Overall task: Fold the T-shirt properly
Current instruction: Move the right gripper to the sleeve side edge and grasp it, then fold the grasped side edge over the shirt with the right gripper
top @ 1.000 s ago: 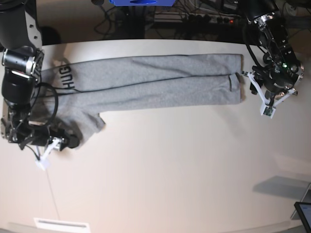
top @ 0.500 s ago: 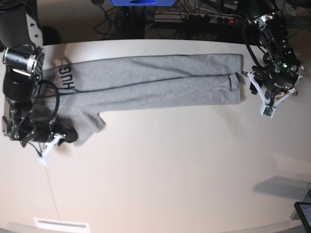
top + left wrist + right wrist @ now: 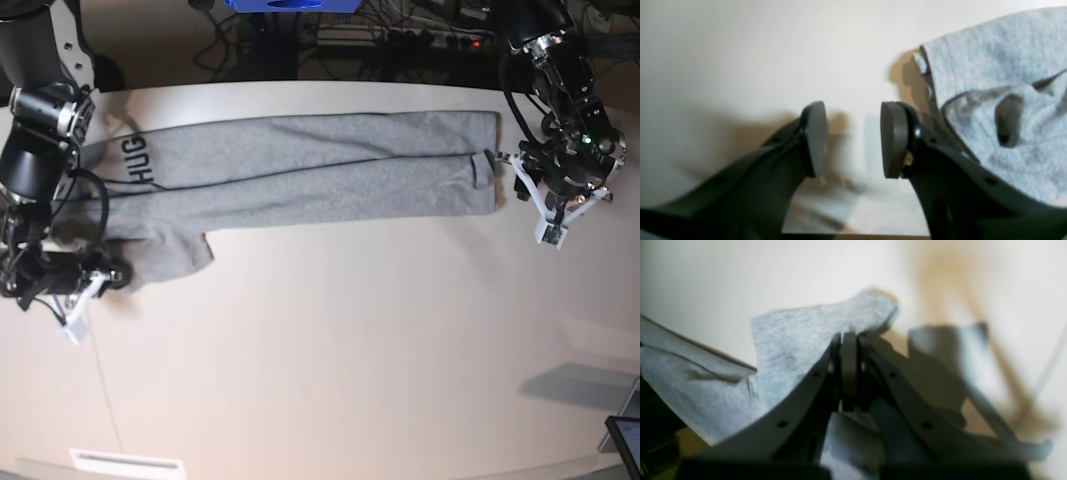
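Observation:
The heather-grey T-shirt (image 3: 320, 170) lies as a long band across the far part of the white table (image 3: 350, 350), with black lettering (image 3: 140, 160) at its left end. Its sleeve (image 3: 175, 255) sticks out toward the table's front. My right gripper (image 3: 122, 272) is shut on the tip of that sleeve. The right wrist view shows the gripper (image 3: 848, 340) pressed together with grey fabric (image 3: 796, 336) pinched at its tips. My left gripper (image 3: 520, 182) stands open just beside the shirt's right end. In the left wrist view, that gripper (image 3: 853, 140) holds nothing and the hem (image 3: 1007, 93) lies to its right.
Cables and a power strip (image 3: 430, 40) run behind the table's far edge, beside a blue object (image 3: 285, 5). A thin line runs along the table at the front left. A screen corner (image 3: 625, 440) shows at the front right.
My right gripper has shut on the sleeve tip and moved left, drawing the sleeve a little that way. The left arm has hardly moved.

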`<act>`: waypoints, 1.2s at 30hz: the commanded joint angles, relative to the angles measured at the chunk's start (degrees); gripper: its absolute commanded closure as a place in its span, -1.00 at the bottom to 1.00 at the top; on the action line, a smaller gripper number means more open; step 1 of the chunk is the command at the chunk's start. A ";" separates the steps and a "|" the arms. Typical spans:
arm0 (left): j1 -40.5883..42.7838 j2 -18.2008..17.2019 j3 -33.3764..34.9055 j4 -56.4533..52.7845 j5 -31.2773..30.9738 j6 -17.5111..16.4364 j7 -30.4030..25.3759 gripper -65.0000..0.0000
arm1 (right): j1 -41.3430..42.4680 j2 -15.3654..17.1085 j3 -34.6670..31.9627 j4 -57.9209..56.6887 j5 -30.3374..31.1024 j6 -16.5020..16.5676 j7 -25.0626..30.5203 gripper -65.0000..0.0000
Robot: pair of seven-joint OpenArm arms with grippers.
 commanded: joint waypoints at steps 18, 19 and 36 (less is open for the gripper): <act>-6.22 -0.74 -0.16 -8.08 -0.07 -0.03 -0.76 0.18 | -8.56 1.12 0.24 21.80 1.22 0.34 -0.45 1.00; -6.57 -0.74 -0.16 -8.25 -0.07 -0.03 -0.76 0.18 | -9.35 1.12 0.24 23.56 1.22 0.34 -0.45 1.00; -10.35 -1.89 -0.25 -13.27 0.01 -0.03 -0.85 0.18 | -26.41 1.65 0.85 48.97 1.31 0.43 -0.45 1.00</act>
